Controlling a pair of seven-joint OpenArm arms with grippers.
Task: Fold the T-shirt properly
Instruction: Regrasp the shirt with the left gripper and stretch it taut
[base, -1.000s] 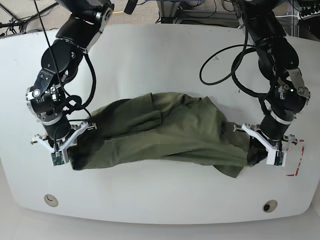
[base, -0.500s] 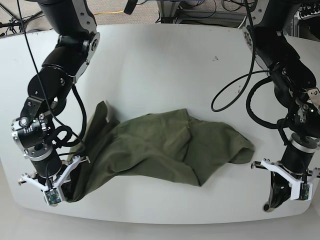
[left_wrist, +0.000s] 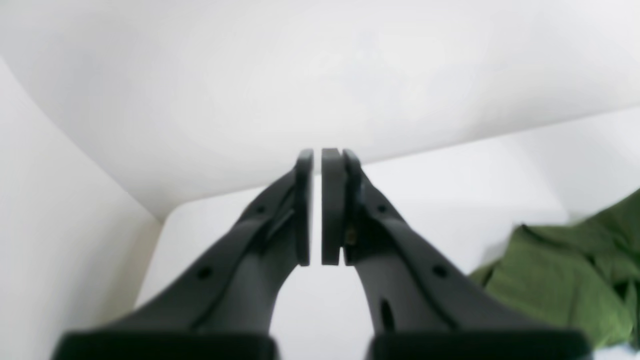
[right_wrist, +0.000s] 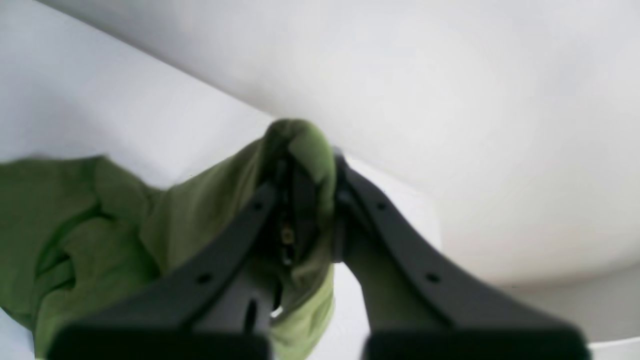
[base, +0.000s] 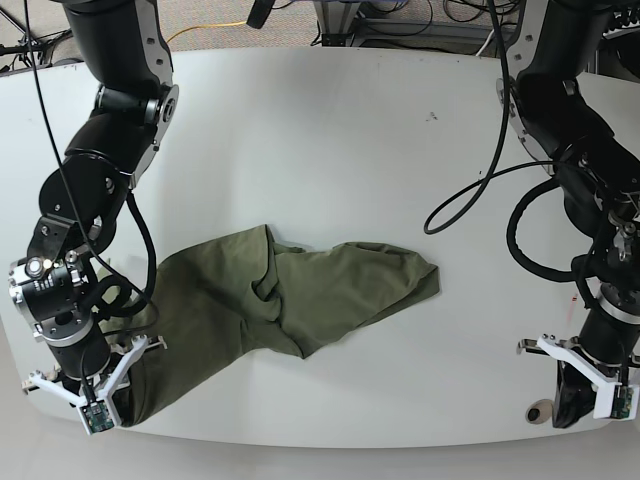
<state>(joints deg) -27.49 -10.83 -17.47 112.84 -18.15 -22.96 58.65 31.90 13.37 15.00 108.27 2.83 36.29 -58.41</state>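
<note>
The olive-green T-shirt (base: 300, 300) lies crumpled on the white table (base: 330, 130), stretched from the middle towards the front corner on the base view's left. There my right gripper (base: 118, 398) is shut on one end of it; in the right wrist view green cloth wraps over the fingertips of the right gripper (right_wrist: 305, 150), and the rest of the T-shirt (right_wrist: 100, 225) trails off to the left. My left gripper (base: 562, 412) hovers at the front edge on the base view's right, well apart from the shirt. The left gripper (left_wrist: 316, 155) is shut with nothing between its pads; the T-shirt (left_wrist: 560, 270) shows at lower right.
A round grommet hole (base: 540, 412) sits in the table beside my left gripper. Black cables (base: 480, 190) loop from that arm over the tabletop. Both grippers are close to the table's front edge.
A second ago both grippers held the shirt stretched between them. The left gripper has lost its end; both arms drew towards the front edge, and the shirt was dragged to the base view's left.
</note>
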